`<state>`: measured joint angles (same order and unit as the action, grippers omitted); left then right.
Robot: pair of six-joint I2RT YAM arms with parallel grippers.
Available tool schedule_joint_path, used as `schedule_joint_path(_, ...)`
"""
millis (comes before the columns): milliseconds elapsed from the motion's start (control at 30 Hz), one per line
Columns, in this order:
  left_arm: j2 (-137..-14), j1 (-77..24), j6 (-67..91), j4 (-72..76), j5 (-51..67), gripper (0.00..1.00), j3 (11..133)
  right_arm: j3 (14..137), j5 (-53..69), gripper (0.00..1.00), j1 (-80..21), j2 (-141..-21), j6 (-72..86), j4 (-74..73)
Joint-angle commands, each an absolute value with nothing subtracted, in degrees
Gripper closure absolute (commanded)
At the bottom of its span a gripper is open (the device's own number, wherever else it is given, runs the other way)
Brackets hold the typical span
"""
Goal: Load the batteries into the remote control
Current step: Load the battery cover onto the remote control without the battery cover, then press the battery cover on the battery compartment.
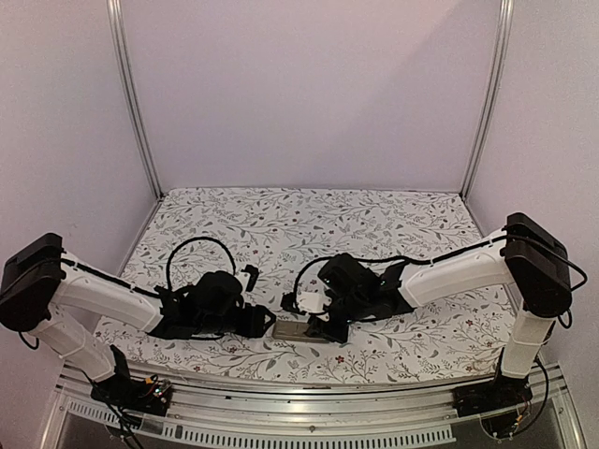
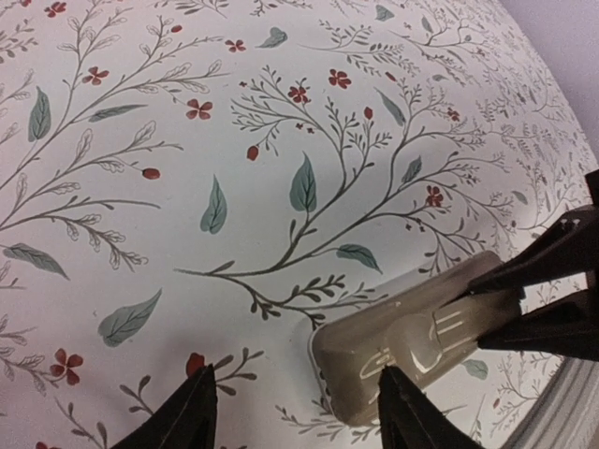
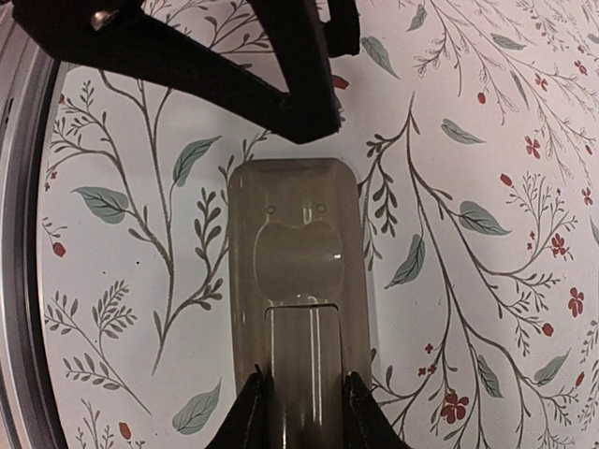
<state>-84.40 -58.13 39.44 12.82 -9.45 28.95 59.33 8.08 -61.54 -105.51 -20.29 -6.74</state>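
From above, the remote control (image 1: 298, 329) lies underside up on the floral table (image 1: 393, 220), near its front edge, between the 2 arms. The left gripper (image 1: 266, 321) sits just left of the remote, the right gripper (image 1: 318, 328) at its right end.

In the left wrist view, the remote (image 2: 412, 346) lies flat; the left jaws stand released, 1 finger (image 2: 404, 407) overlapping its near end.

In the right wrist view, the right jaws are clenched on the sides of the remote's battery cover.
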Motion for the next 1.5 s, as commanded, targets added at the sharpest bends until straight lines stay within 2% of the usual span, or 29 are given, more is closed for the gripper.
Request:
schedule_joint_path(0,-84.9,-59.1,39.0,12.5,-9.5,0.41,29.9,60.2,8.0,0.81,-61.3,-107.5,-19.4,-6.4)
schedule_joint_path(567,-84.9,-59.1,39.1,12.3,-9.6,0.42,29.8,61.8,10.0,0.55,-61.4,-106.8,-19.2,-7.5)
schedule_joint_path(667,-84.8,-59.1,39.2,12.4,-9.6,0.41,29.7,62.4,10.3,0.43,-61.3,-106.4,-18.7,-7.5)
schedule_joint_path(800,-84.7,-59.1,39.2,12.3,-9.8,0.41,29.7,63.8,11.0,0.22,-61.3,-105.0,-17.3,-7.3)
schedule_joint_path(867,-84.6,-59.1,39.2,12.2,-10.0,0.41,29.6,64.6,11.2,0.19,-61.2,-103.9,-16.3,-7.2)
schedule_joint_path(1000,-83.9,-59.0,39.7,11.4,-10.5,0.41,29.2,65.3,13.4,0.19,-59.1,-99.6,-11.5,-7.2)
schedule_joint_path(1100,-83.0,-59.1,39.9,10.7,-10.8,0.41,28.6,63.9,13.8,0.23,-55.0,-95.0,-1.6,-7.4)
schedule_joint_path(1233,-82.2,-59.3,39.9,9.0,-10.7,0.45,28.0,63.3,9.7,0.39,-52.0,-91.5,17.7,-15.0)
schedule_joint_path(1367,-82.8,-60.8,38.2,7.4,-11.5,0.46,28.5,60.6,13.4,0.58,-52.3,-91.3,32.8,-18.8)
schedule_joint_path(1467,-82.8,-61.0,38.0,7.8,-11.1,0.47,28.0,60.0,13.1,0.65,-53.2,-91.8,38.4,-22.3)
